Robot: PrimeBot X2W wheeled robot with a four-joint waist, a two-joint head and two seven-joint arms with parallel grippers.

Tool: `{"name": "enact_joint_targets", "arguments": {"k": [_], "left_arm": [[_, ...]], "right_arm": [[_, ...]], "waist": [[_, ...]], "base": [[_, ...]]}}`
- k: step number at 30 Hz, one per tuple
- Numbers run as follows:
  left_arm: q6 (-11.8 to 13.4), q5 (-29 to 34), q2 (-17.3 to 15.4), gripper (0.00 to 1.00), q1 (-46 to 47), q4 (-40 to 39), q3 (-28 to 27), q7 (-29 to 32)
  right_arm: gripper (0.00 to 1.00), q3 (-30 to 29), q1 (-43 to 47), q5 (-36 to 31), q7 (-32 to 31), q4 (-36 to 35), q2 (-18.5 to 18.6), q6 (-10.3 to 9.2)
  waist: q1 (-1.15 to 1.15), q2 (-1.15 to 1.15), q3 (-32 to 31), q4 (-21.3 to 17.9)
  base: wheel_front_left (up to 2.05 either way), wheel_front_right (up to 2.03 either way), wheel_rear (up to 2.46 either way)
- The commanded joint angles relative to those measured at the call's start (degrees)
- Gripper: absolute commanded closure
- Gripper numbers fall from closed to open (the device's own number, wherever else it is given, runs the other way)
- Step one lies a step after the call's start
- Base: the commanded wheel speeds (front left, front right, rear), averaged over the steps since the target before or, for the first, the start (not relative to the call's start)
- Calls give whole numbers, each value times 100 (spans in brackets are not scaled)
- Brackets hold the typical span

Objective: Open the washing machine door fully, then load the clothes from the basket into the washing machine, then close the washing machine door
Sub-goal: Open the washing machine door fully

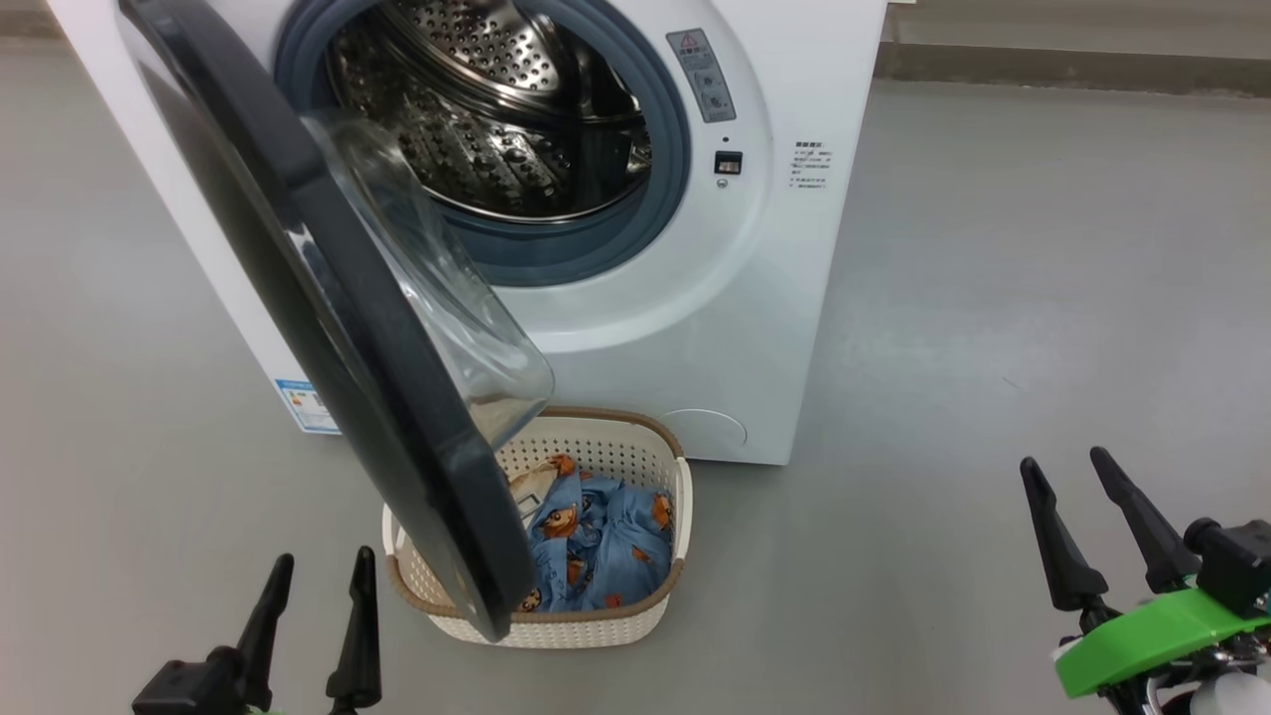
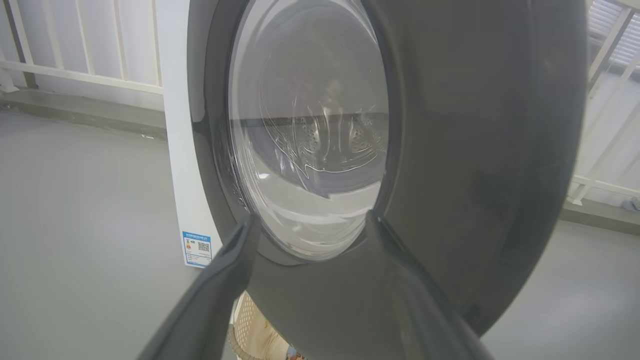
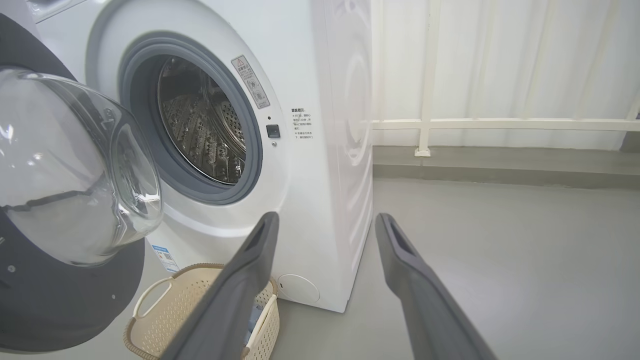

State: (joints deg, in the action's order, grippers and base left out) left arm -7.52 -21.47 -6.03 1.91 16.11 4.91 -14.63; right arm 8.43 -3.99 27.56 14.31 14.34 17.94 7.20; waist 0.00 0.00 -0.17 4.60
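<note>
Washing machine door (image 1: 397,387) looks rigid, glossy, slippery; I'd push its black rim's free edge. Left pincer (image 1: 324,558) and right pincer (image 1: 1062,459) both gape, empty.

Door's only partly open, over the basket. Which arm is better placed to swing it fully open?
Probably left: the left gripper, open, sits beside the lower edge of the washing machine door; the right gripper stands far off.
</note>
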Motion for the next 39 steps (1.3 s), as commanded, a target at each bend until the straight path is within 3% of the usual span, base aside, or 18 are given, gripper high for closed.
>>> {"name": "enact_joint_targets", "arguments": {"k": [1, 6, 21, 22, 23, 33, 39], "left_arm": [[3, 76, -57, 0, 150, -172, -186, -37], [3, 73, -57, 0, 130, -162, -191, -37], [3, 85, -95, 0, 154, -210, -229, -37], [3, 82, -94, 55, 164, -226, -231, -37], [3, 90, -93, 98, 177, -262, -248, -37], [3, 207, 44, 100, 315, -1417, -519, -37], [74, 448, 150, 100, 306, -2931, -189, 26]], "right_arm": [[0, -28, 48, -186, 68, -159, 72, 29], [0, -141, 229, -631, 68, -65, -41, 29], [0, -468, 334, -831, 69, -43, -256, 29], [0, -474, 331, -836, 69, -47, -256, 29], [0, -469, 331, -845, 69, -51, -251, 29], [0, -483, 306, -887, 69, -62, -225, 29], [0, -493, 289, -914, 69, -108, -218, 29]], "waist": [[0, 0, 3, 28], [0, 0, -14, 71], [0, 0, 2, 82], [0, 0, 4, 85], [0, 0, 4, 89], [0, 0, 2, 152], [0, 0, -12, 143]], "base": [[0, 0, 0], [0, 0, 0], [0, 0, 0], [0, 0, 0], [0, 0, 0], [0, 0, 0], [0, 0, 0]]}}
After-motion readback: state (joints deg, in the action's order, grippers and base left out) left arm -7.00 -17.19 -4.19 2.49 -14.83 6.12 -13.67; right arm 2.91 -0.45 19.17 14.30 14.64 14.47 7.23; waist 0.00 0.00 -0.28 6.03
